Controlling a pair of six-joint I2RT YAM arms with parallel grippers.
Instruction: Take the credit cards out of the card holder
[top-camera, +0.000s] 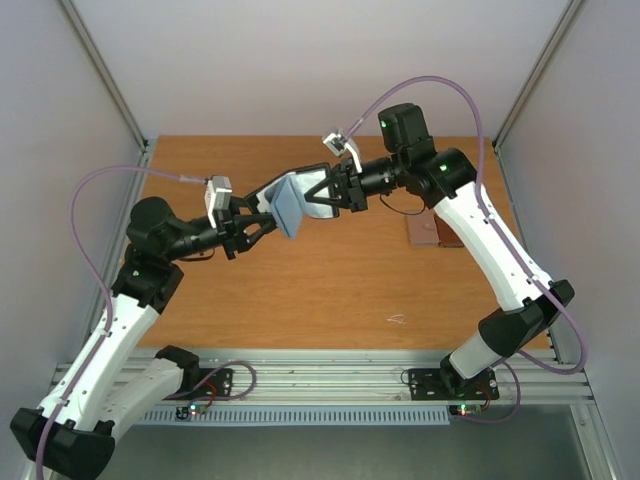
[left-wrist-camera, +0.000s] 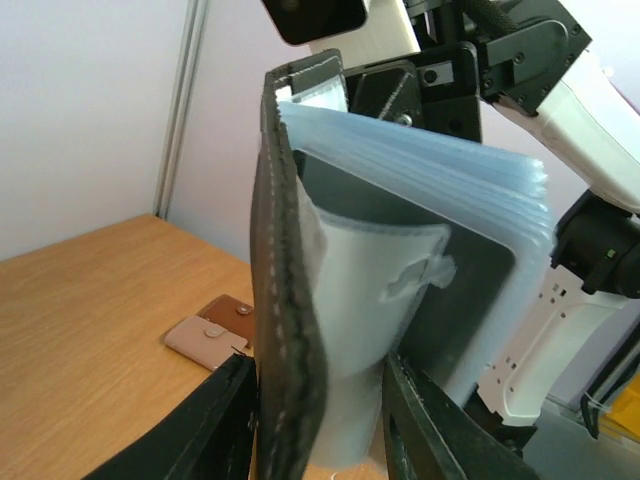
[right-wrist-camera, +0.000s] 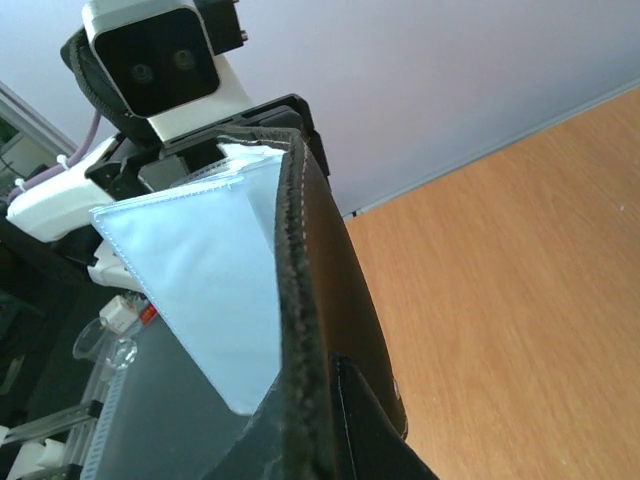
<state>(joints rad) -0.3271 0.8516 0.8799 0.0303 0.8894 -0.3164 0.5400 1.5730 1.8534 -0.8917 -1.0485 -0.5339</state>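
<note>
I judge the task well under way. The small black folding card holder with pale blue-grey pockets (top-camera: 289, 207) hangs in the air at the middle of the top view, fanned open between both arms. The right tool (top-camera: 318, 192) is clenched on one black cover. The left tool (top-camera: 262, 216) has fingers on both sides of the other, but whether it presses I cannot tell. I see no credit cards outside. Pale walls surround the orange-brown wooden surface (top-camera: 330, 290); a brown two-tone wallet-like piece (top-camera: 425, 232) lies right of centre.
</note>
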